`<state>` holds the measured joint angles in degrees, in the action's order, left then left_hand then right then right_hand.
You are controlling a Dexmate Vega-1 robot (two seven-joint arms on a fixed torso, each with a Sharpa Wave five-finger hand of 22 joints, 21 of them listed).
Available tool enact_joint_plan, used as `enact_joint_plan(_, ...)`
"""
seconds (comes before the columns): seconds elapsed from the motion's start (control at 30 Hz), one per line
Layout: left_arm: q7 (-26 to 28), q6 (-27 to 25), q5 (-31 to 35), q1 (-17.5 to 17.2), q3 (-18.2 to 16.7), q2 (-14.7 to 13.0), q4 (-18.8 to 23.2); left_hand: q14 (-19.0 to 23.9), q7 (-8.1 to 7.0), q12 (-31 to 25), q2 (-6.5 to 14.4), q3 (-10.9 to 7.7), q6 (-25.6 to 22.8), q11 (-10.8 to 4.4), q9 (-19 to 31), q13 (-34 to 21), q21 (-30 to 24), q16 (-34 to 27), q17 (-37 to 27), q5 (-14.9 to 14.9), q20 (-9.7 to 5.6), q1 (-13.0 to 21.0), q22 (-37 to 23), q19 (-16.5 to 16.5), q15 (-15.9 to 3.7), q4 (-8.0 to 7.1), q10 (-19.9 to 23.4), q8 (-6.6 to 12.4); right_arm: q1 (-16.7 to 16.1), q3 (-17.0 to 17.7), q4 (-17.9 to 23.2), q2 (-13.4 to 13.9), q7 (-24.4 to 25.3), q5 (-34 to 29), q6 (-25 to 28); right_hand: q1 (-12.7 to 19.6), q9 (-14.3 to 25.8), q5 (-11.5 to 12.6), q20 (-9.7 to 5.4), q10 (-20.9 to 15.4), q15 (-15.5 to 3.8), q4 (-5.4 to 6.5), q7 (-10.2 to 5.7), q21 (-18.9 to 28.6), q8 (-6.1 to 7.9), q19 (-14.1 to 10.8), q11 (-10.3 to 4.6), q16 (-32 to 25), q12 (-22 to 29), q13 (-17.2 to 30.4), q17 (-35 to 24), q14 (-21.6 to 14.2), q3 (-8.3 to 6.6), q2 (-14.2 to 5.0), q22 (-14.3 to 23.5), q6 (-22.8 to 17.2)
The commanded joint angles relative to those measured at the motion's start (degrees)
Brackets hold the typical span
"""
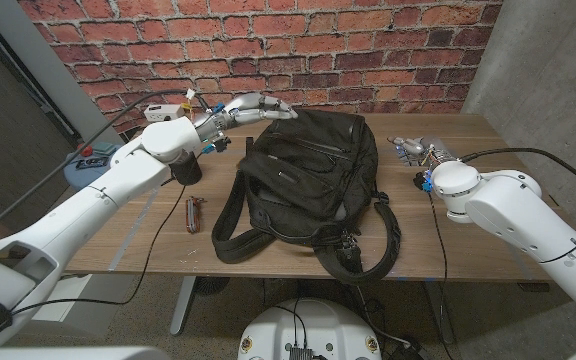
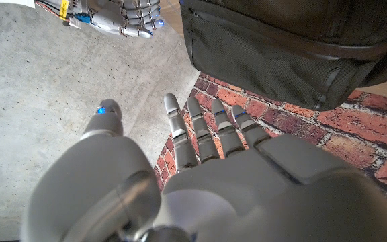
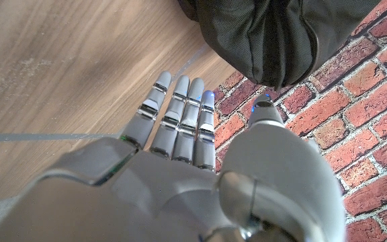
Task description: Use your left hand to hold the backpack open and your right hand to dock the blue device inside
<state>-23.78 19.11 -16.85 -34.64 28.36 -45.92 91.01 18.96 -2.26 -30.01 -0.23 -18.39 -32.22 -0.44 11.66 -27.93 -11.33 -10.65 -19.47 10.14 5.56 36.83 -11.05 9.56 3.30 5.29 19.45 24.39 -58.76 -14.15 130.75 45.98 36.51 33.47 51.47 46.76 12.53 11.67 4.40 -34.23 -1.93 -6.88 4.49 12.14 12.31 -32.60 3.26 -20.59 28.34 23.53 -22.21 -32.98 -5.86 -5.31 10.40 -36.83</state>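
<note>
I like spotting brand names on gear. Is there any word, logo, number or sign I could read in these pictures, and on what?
None can be read.
Backpack: plain black, no logo legible.
Yellow tag on the cables by the left hand: too small to read.
Red tool on the table: any marking is blurred.
Right hand: no lettering legible.

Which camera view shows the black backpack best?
The head view: the whole backpack lies on the table with its straps. The left wrist view shows one mesh side, the right wrist view a dark folded part.
</note>
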Motion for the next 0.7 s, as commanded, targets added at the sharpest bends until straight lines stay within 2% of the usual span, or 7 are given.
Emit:
enact_joint_plan(0.03, -1.9, -1.1, -0.7, 0.3, 0.2, -0.8, 0.9, -1.3, 0.34, 1.1, 0.3, 0.31, 2.9, 0.62, 0.1, 0.2, -0.3, -0.3, 0.5, 0.2, 0.21, -0.2, -0.1, -0.7, 0.45, 0.21, -1.5, -1.57, -0.3, 0.1, -0.2, -0.2, 0.3, 0.4, 0.0, 0.3, 0.0, -0.2, 0.29, 0.0, -0.05, -0.38, -0.01, 0.3, -0.12, -0.3, 0.0, 0.1, 0.0, 0.2, -0.1, 0.0, 0.18, -0.47, 0.2, 0.0)
enact_joint_plan(0.2, -0.9, -1.6, -1.0, -0.8, -0.3, -1.2, 1.8, -3.1, 0.11, 2.6, 0.4, 0.46, 5.7, 1.58, 0.1, 0.7, -0.4, -0.2, 1.1, 0.3, 0.35, -0.7, -0.1, -1.2, 0.89, 0.29, -3.5, -3.25, 0.1, -0.2, -0.9, -0.2, 0.1, 0.2, -0.6, 0.3, 0.0, -0.2, 0.27, 0.0, 0.03, -0.37, 0.0, 0.3, -0.13, -0.3, 0.01, 0.1, -0.1, 0.2, -0.1, -0.1, 0.21, -0.47, 0.2, 0.0)
enact_joint_plan(0.3, 0.0, -2.2, -1.4, -1.9, -0.7, -1.4, 2.6, -4.1, -0.54, 3.6, 0.5, 0.53, 7.8, 1.74, 0.0, 1.0, -0.5, -0.3, 1.5, 0.2, 0.41, -1.1, -0.1, -1.3, 0.99, 0.29, -4.6, -4.46, 0.4, -0.5, -1.4, -0.3, -0.1, 0.1, -1.1, 0.3, 0.0, -0.2, 0.25, 0.0, -0.02, -0.37, -0.05, 0.3, -0.15, -0.2, 0.0, 0.1, -0.1, 0.2, -0.2, 0.0, 0.2, -0.52, 0.2, 0.1)
enact_joint_plan(0.7, 3.9, -3.1, -1.8, -5.3, -2.3, -2.0, 5.4, -6.5, -1.01, 5.9, 1.0, 0.35, 9.5, 2.38, -0.1, 2.1, -0.6, -0.1, 2.6, 0.2, 0.79, -1.1, -0.1, -1.4, 1.78, 0.57, -7.6, -5.9, 0.3, -0.5, -3.3, -0.2, -0.8, -0.6, -4.4, 0.3, 0.0, -0.3, 0.29, 0.3, 0.22, -0.49, -0.14, 0.4, -0.27, -0.5, -0.03, 0.5, -0.5, 0.0, -0.1, 0.6, 0.25, -0.38, 0.2, 0.4)
